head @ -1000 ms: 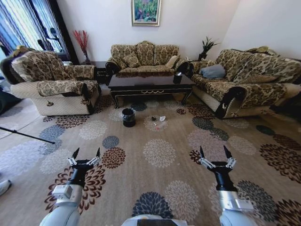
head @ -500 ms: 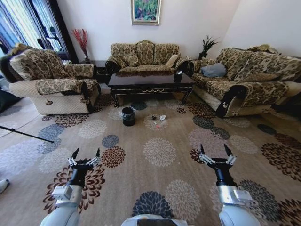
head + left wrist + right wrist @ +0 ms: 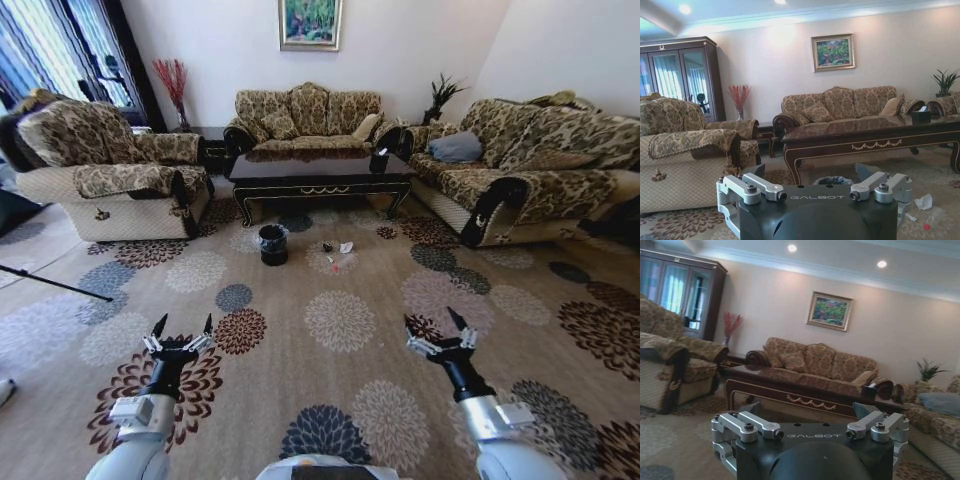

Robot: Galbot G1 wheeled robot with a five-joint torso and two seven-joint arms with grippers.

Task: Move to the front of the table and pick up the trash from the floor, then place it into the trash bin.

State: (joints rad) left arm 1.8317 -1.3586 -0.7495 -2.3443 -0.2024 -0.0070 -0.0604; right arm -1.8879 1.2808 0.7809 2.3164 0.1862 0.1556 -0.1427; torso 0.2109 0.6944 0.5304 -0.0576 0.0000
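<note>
The dark glossy table (image 3: 320, 176) stands ahead, in front of the far sofa. On the patterned carpet floor (image 3: 340, 325) before it lie the trash scraps (image 3: 336, 251), white paper with a dark piece and a red bit. The small black trash bin (image 3: 273, 246) stands just left of them. My left gripper (image 3: 183, 326) and right gripper (image 3: 431, 322) hover open and empty low over the carpet, well short of the trash. The left wrist view shows the table (image 3: 870, 139), the bin's rim (image 3: 832, 180) and white paper (image 3: 924, 201). The right wrist view shows the table (image 3: 805, 390).
An armchair (image 3: 110, 172) flanks the left and a long sofa (image 3: 530, 172) the right. A black tissue box (image 3: 378, 163) sits on the table. A thin dark pole (image 3: 55, 285) slants over the carpet at far left. Wide carpet lies between me and the table.
The whole view has crept forward toward the table. My right gripper has swung left and turned slightly. The left gripper holds its pose.
</note>
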